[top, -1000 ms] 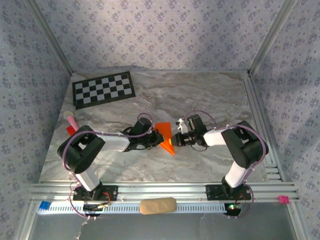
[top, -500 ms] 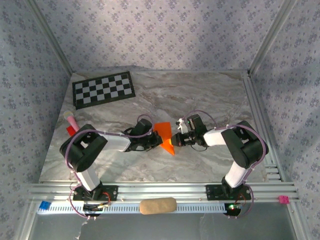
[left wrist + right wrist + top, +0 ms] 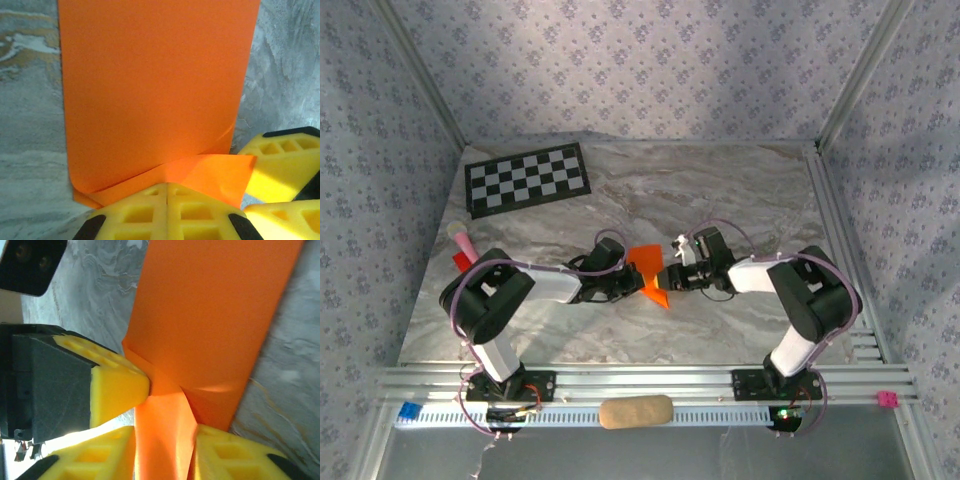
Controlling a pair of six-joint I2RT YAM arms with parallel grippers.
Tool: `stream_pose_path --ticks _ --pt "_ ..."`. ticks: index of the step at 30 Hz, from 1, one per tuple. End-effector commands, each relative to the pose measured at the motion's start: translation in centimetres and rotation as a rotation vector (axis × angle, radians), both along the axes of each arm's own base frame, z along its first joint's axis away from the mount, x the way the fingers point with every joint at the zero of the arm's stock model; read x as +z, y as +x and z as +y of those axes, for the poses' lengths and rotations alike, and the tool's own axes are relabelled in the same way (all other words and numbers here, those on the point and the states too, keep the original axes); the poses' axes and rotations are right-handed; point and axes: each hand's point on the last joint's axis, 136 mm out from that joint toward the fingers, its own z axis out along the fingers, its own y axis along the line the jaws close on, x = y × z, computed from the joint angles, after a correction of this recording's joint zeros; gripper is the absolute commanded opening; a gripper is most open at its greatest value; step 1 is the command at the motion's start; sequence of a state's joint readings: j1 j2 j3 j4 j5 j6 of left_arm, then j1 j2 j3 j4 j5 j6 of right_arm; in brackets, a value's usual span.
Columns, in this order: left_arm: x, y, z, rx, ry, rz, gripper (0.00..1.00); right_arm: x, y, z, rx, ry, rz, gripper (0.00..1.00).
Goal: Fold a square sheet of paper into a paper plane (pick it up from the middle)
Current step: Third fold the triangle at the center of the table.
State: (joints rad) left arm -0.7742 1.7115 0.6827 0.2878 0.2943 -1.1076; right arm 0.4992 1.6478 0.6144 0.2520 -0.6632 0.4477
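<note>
The square sheet of paper (image 3: 649,271) lies mid-table as a bright orange, creased, pointed shape between the two arms. My left gripper (image 3: 628,284) comes at it from the left. In the left wrist view its yellow fingers (image 3: 145,212) are pressed together, and the left gripper (image 3: 166,192) is shut on the paper's near folded edge (image 3: 155,90). My right gripper (image 3: 667,277) meets the paper from the right. In the right wrist view the right gripper (image 3: 165,452) has its jaws apart, with a raised flap of the paper (image 3: 210,315) standing loose between them. The left gripper's fingertip (image 3: 117,385) pinches the crease just beside it.
A black-and-white checkerboard sheet (image 3: 527,179) lies at the back left. A small red and pink object (image 3: 462,247) sits at the left edge. A tan pad (image 3: 635,411) rests on the front rail, and metal rails (image 3: 840,240) border the table.
The right gripper's jaws have parted from shut, letting go of the paper flap. The left gripper stays clamped on the paper. Both arms have hardly moved.
</note>
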Motion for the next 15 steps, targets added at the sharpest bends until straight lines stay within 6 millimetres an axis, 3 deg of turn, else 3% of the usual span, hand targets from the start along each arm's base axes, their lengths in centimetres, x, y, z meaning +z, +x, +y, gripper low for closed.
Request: stream_pose_path --ticks 1,4,7,12,15 --pt "-2.1 -0.5 1.3 0.007 0.087 0.038 0.0 0.7 0.9 -2.2 -0.098 -0.078 0.003 0.41" --pt "-2.1 -0.4 1.4 0.01 0.088 0.037 0.0 1.7 0.7 -3.4 -0.142 -0.089 -0.005 0.44" --pt "-2.1 -0.4 1.4 0.009 0.089 0.037 0.0 3.4 -0.4 -2.8 -0.099 -0.029 0.006 0.43" --pt "-2.0 -0.2 1.3 0.009 0.089 0.036 0.0 4.1 -3.3 -0.1 0.034 -0.02 0.06 0.12" --pt "-2.0 -0.3 1.4 0.01 0.093 0.036 0.0 3.0 -3.9 0.3 0.044 -0.089 0.081 0.02"
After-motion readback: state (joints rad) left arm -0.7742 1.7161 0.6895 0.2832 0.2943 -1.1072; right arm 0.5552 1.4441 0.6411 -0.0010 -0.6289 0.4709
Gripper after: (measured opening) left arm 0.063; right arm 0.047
